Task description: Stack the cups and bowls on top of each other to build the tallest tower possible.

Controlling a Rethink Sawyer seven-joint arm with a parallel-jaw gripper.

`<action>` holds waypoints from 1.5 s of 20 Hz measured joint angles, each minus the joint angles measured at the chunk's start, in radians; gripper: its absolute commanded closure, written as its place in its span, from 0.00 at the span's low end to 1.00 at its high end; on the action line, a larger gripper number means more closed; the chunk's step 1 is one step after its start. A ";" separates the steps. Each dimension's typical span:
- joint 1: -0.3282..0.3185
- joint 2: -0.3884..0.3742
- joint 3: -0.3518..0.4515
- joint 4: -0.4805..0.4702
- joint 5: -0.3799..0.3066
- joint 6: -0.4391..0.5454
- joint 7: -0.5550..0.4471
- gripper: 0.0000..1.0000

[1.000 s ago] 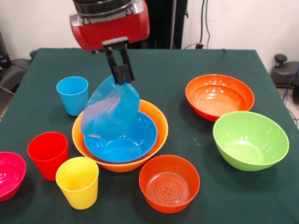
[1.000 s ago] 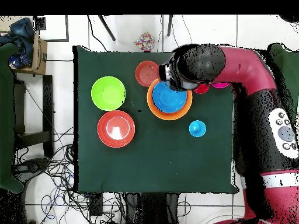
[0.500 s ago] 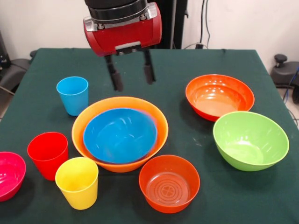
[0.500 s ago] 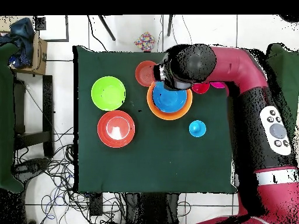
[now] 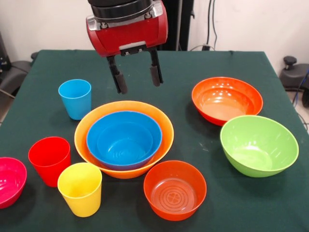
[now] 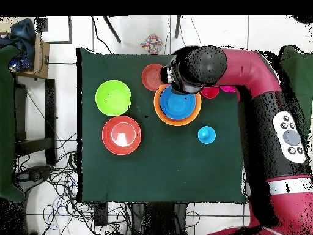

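The tower is a large pale orange bowl (image 5: 165, 126) (image 6: 159, 112) left of the table's middle, with a blue bowl (image 5: 120, 166) (image 6: 181, 105) nested in it. A light blue bowl (image 5: 124, 139) sits inside the blue one. My gripper (image 5: 136, 77) hangs open and holds nothing, well above the tower's near side. In the overhead view the tower shows beside the arm's head (image 6: 197, 67). The light blue cup (image 5: 75, 98) (image 6: 206, 134), red cup (image 5: 49, 159) (image 6: 211, 92) and yellow cup (image 5: 80, 187) stand upright to the tower's left.
A magenta bowl (image 5: 10, 181) (image 6: 230, 89) sits at the left edge. A small red-orange bowl (image 5: 175, 189) (image 6: 151, 76) lies in front of the tower. A larger red-orange bowl (image 5: 227, 99) (image 6: 121, 134) and a lime green bowl (image 5: 259, 145) (image 6: 113, 97) lie to the right.
The gripper let go of the tilted light blue bowl, which dropped and settled level inside the blue bowl. The fingers opened and the gripper moved slightly sideways.
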 measured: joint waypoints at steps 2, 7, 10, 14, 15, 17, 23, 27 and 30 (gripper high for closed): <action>0.000 0.000 0.000 0.000 0.000 0.000 0.000 0.00; -0.004 -0.001 0.000 0.000 0.001 0.000 0.000 0.00; -0.013 -0.001 0.000 -0.004 0.001 0.000 0.000 0.00; -0.027 -0.001 0.000 -0.012 0.001 0.000 0.000 0.00; -0.033 -0.002 0.000 -0.013 0.001 0.000 0.000 0.00; -0.044 -0.005 0.000 -0.013 0.001 0.000 0.000 0.00; -0.088 -0.025 0.000 0.004 0.001 0.000 0.000 0.00; -0.106 -0.045 -0.001 0.037 -0.002 0.000 0.000 0.00; -0.111 -0.062 -0.002 0.072 -0.004 0.000 0.000 0.00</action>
